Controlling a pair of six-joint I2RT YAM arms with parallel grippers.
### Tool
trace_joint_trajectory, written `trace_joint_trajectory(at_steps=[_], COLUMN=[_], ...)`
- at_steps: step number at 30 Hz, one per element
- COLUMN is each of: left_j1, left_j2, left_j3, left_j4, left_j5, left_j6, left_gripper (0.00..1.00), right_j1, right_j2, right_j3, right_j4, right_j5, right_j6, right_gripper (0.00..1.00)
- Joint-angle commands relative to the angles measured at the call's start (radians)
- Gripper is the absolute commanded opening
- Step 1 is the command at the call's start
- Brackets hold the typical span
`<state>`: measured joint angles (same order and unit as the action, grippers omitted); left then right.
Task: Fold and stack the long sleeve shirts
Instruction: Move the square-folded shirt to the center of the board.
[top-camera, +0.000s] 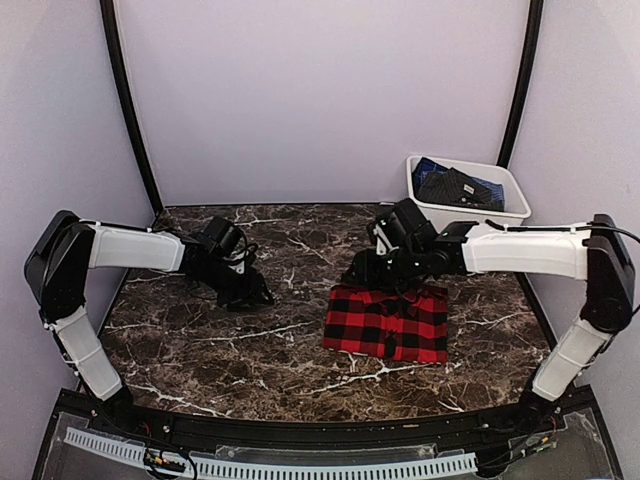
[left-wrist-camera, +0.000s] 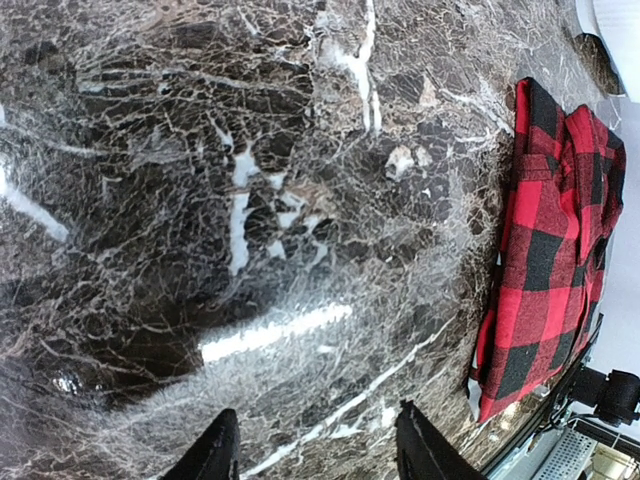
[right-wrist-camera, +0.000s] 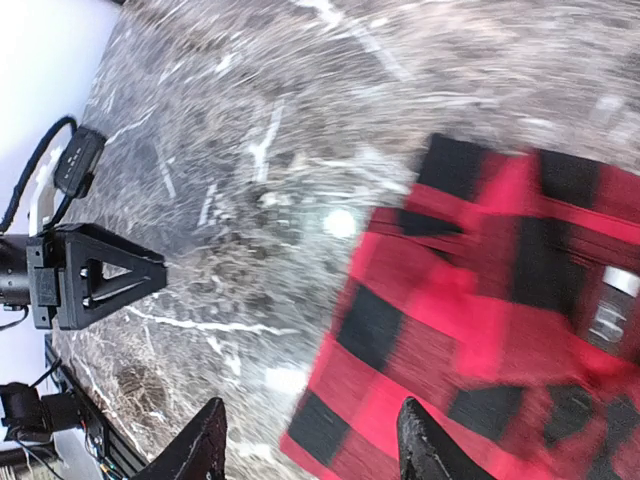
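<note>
Found the red-and-black checked shirt (top-camera: 388, 322) folded into a flat rectangle on the marble table (top-camera: 220, 350), right of centre. Saw the right gripper (right-wrist-camera: 312, 440) over its far edge, fingers spread, nothing between them. Saw the left gripper (left-wrist-camera: 318, 445) over bare marble, well apart from the shirt, fingers likewise parted and empty. Noted dark clothes (top-camera: 455, 187) in the white tub (top-camera: 500, 212), far right corner.
</note>
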<state>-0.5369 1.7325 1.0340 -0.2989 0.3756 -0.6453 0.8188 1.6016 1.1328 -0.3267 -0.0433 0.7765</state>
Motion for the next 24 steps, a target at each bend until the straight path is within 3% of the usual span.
trace_joint_trajectory(at_steps=[1, 7, 12, 24], left_j1=[-0.003, -0.002, -0.002, -0.001], left_j2=[-0.051, -0.068, -0.075, -0.049], left_j3=[0.024, 0.019, 0.021, 0.062], left_j4=[-0.041, -0.054, -0.061, -0.081], left_j5=[-0.014, -0.024, -0.031, -0.029], left_j6=[0.021, 0.03, 0.034, 0.039], left_gripper=[0.51, 0.51, 0.51, 0.51], right_j1=[0.029, 0.025, -0.005, -0.131], right_j2=[0.166, 0.276, 0.255, -0.062], right_j3=[0.107, 0.088, -0.062, -0.451], right_j4=[0.153, 0.186, 0.237, 0.209], right_j5=[-0.115, -0.1, -0.091, -0.03], right_j6=[-0.002, 0.028, 0.068, 0.105], right_gripper=[0.55, 0.55, 0.56, 0.56])
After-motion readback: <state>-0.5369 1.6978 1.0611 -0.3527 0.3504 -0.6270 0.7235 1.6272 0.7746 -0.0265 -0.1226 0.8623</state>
